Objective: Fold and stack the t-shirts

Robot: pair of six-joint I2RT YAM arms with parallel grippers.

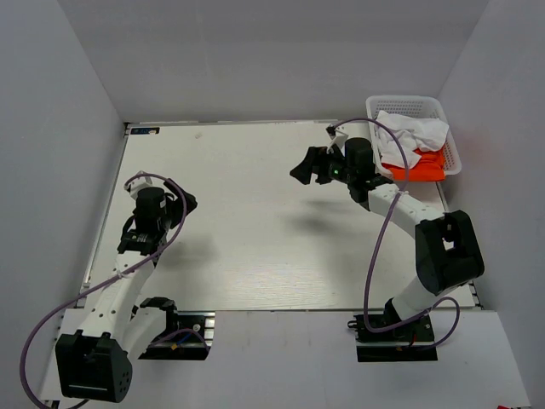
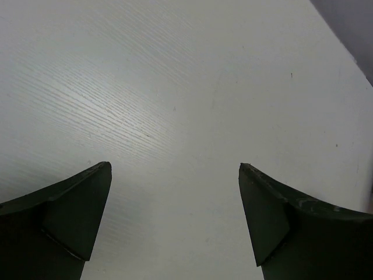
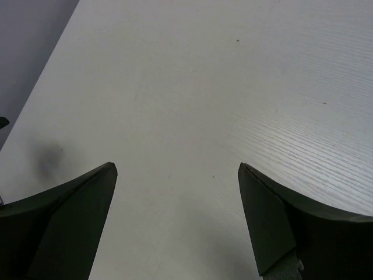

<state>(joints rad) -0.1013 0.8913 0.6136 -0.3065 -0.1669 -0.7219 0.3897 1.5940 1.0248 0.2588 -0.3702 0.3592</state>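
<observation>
The left gripper and right gripper both hang wide apart over the bare white table, holding and touching nothing. The crumpled white t-shirt lies on the orange t-shirt in the mesh basket at the far right corner. The right arm partly hides both shirts.

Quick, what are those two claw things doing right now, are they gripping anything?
Left gripper: open, holding nothing.
Right gripper: open, holding nothing.
</observation>
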